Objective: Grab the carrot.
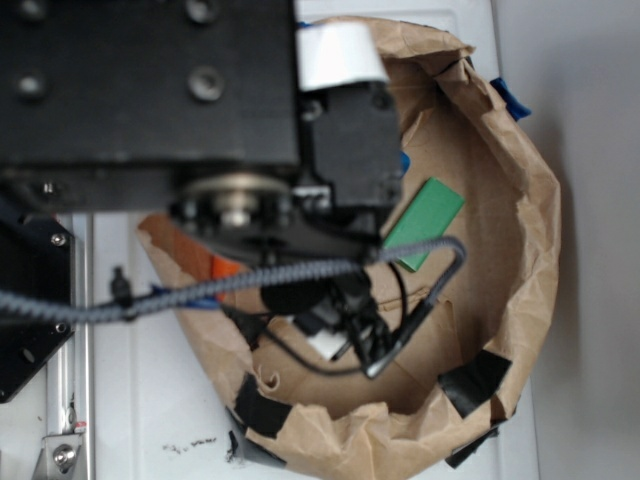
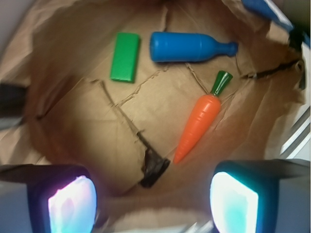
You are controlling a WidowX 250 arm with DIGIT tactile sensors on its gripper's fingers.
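In the wrist view the carrot (image 2: 200, 124) lies on the brown paper floor, orange and tapered. Its green stem points to the upper right and its tip points down towards my fingers. My gripper (image 2: 153, 204) is open above the paper with nothing between the left pad (image 2: 72, 204) and the right pad (image 2: 233, 201). The carrot's tip is just ahead of the gap, nearer the right pad and apart from it. In the exterior view the arm hides the carrot and the gripper.
A blue bottle (image 2: 189, 47) lies on its side beyond the carrot, with a green block (image 2: 125, 57) (image 1: 425, 222) to its left. Raised brown paper walls (image 1: 520, 230) ring the floor, patched with black tape (image 2: 154, 167). A grey cable (image 1: 300, 275) crosses under the arm.
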